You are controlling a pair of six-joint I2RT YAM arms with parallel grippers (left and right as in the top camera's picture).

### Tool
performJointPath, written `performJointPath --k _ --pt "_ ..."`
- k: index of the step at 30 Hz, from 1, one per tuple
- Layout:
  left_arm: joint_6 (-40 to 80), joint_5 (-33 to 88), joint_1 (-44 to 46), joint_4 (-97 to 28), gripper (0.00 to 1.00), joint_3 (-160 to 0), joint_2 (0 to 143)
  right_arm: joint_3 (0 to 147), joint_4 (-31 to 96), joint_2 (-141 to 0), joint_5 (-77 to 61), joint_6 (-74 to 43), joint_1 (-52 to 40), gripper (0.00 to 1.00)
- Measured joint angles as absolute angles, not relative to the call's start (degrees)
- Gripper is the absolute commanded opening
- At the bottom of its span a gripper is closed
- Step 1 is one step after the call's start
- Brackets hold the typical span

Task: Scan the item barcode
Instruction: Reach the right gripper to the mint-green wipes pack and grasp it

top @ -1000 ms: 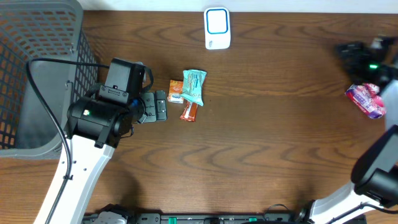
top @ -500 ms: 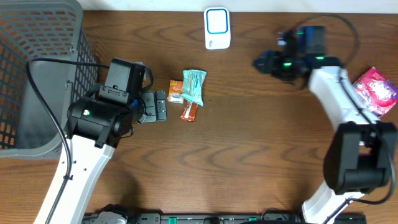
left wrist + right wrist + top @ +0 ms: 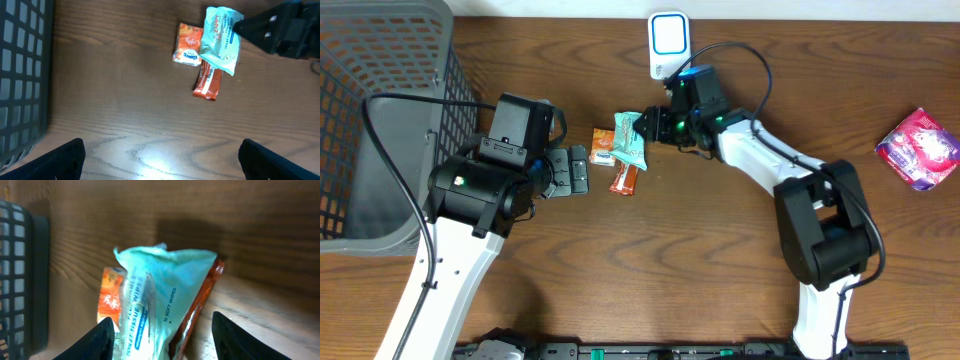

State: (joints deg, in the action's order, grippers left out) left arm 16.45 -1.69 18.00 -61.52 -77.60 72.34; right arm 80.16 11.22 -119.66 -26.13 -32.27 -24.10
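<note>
Currently, right gripper [image 3: 165,332] approaches wipes pack [image 3: 160,290].
Jaws apart, unclamped; left gripper [image 3: 161,155], wide open, sits farther off.

Right arm: swung from the table's [image 3: 720,250] right edge to centre, within 1 second.
Right gripper [image 3: 648,124]: now approaching the teal wipes packet [image 3: 631,138] — jaws apart.
Pink packet [image 3: 918,148]: no longer beside the arm — fully uncovered.

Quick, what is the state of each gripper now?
Left gripper: open, empty.
Right gripper: open, approaching the wipes pack, not gripping it yet.
</note>
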Motion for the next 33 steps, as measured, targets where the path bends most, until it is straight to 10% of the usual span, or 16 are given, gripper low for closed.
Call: performJointPath --k 3,10,31,33 --pt "16.45 -1.69 18.00 -61.52 0.98 -77.60 72.34 80.16 11.20 -121.38 -26.13 -33.04 -25.12 0.52" --pt "16.45 -1.69 18.00 -61.52 0.98 -77.60 72.34 80.18 9.52 -123.04 -27.55 -33.76 -25.56 0.01" --pt "16.45 -1.69 18.00 -61.52 0.98 -77.60 72.34 80.05 18.81 -109.97 -14.44 -22.46 -22.31 0.01" --pt "16.45 -1.69 18.00 -61.52 0.98 -77.60 72.34 80.07 18.81 -108.79 -12.71 -21.87 -22.31 0.22"
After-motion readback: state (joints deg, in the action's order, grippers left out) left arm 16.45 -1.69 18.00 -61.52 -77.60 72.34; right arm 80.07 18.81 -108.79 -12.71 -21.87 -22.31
